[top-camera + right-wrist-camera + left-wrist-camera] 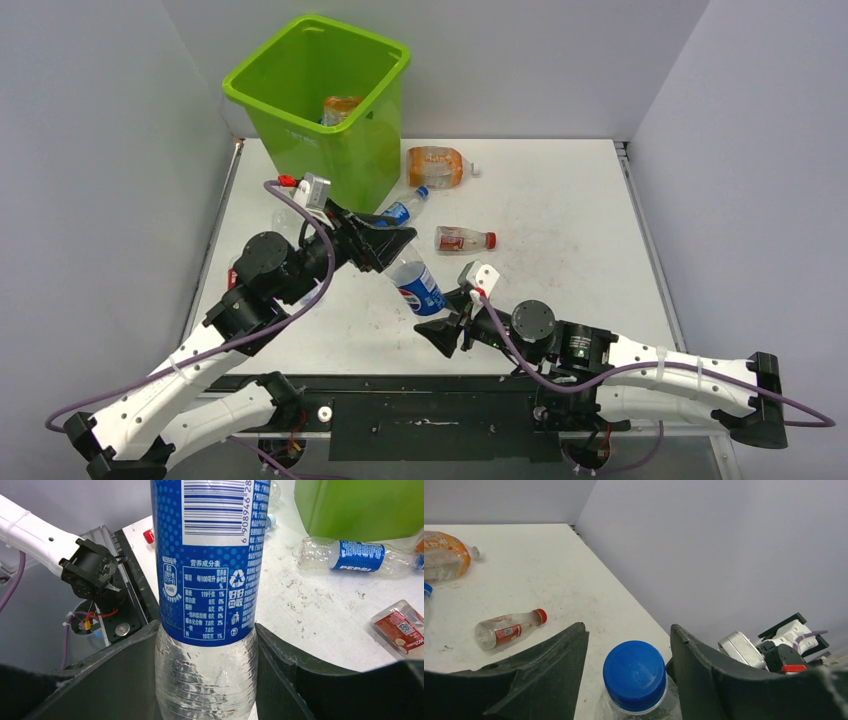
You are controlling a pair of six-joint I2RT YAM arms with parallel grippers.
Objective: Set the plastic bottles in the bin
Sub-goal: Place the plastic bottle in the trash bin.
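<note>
A clear Pepsi bottle with a blue label hangs tilted above the table between both arms. My right gripper is shut on its clear lower body, and both fingers press its sides in the right wrist view. My left gripper is open and straddles the blue cap, with table showing between the cap and the left finger. The lime-green bin stands at the back left with an orange bottle inside.
Three bottles lie on the table right of the bin: an orange one, a second Pepsi bottle against the bin's base, and a small red-labelled one. Grey walls close in the left, back and right sides.
</note>
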